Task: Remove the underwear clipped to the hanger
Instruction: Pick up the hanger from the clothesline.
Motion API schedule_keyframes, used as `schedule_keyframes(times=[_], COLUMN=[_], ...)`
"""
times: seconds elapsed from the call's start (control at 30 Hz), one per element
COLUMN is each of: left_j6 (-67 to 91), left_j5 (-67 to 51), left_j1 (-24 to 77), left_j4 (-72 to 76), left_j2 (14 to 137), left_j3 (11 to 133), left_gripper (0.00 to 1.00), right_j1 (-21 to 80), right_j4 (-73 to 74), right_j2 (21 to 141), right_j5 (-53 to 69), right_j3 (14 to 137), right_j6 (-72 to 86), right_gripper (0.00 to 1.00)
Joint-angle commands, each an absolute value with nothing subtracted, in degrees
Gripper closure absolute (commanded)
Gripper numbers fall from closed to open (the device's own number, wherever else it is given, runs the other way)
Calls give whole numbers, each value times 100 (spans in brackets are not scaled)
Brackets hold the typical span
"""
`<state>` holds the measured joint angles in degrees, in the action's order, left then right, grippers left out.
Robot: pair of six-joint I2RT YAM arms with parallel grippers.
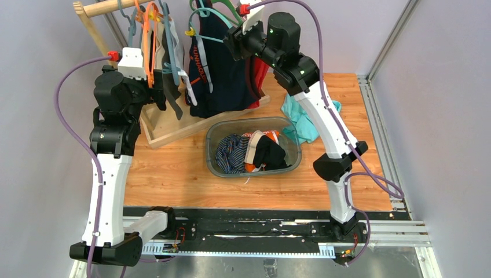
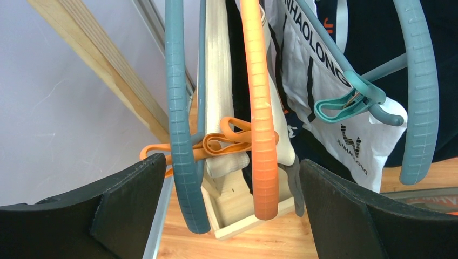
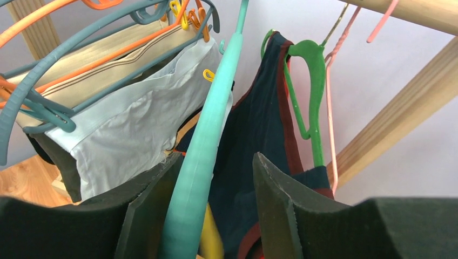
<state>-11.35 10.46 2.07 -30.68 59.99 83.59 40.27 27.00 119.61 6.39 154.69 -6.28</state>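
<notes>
The underwear hangs from clips on hangers on the wooden rack (image 1: 168, 130). A white-grey brief (image 3: 135, 129) with black lettering (image 2: 324, 91) is held by a teal clip (image 2: 345, 105). A brief with a beige waistband (image 2: 219, 81) hangs beside it on an orange clip (image 2: 227, 137). My left gripper (image 2: 232, 205) is open wide under them; a blue-grey hanger arm (image 2: 181, 135) and an orange hanger arm (image 2: 262, 118) dangle between its fingers. My right gripper (image 3: 216, 162) is open around a teal hanger arm (image 3: 208, 135) that rests against its left finger, with a gap on the right.
A navy tank top with red trim (image 1: 223, 75) hangs on a green hanger (image 3: 310, 81) just behind my right gripper. A clear basket (image 1: 211, 145) holding several garments sits mid-table. A teal cloth (image 1: 301, 119) lies to its right under my right arm.
</notes>
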Motion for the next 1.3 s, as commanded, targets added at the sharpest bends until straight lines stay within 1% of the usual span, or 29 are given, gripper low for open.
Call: schedule_keyframes(times=[0.0, 0.13, 0.23, 0.53, 0.63, 0.9, 1.0, 1.17, 1.27], left_j6=[-1126, -1126, -1157, -1187, -1216, -1235, -1243, -1256, -1265], left_j5=[952, 940, 965, 972, 997, 1020, 1020, 1021, 1013], left_j1=[237, 237, 237, 237, 237, 237, 237, 237, 237], left_j4=[-2858, -2850, -2809, -2791, -2769, -2744, -2742, -2733, -2725], left_j2=[5983, 5969, 5929, 5900, 5880, 5895, 5880, 5862, 5853], left_j3=[8353, 8304, 8236, 8188, 8151, 8125, 8114, 8098, 8087], left_gripper=[2, 2, 2, 2, 2, 2, 2, 2, 2], right_j1=[4008, 4004, 4006, 3907, 3827, 3714, 3691, 3683, 3681], right_j4=[2676, 2703, 2681, 2126, 2058, 2060, 2080, 2096, 2078], right_j2=[11546, 11474, 11482, 11857, 11953, 12006, 12000, 11945, 11884], right_j5=[525, 475, 485, 158, 211, 414, 482, 503, 401], right_j3=[15268, 15273, 15238, 15317, 15364, 15399, 15389, 15401, 15439], right_j6=[-848, -904, -937, -1197, -1187, -1122, -1084, -999, -983], right_gripper=[45, 38, 36, 40, 47, 60, 68, 89, 99])
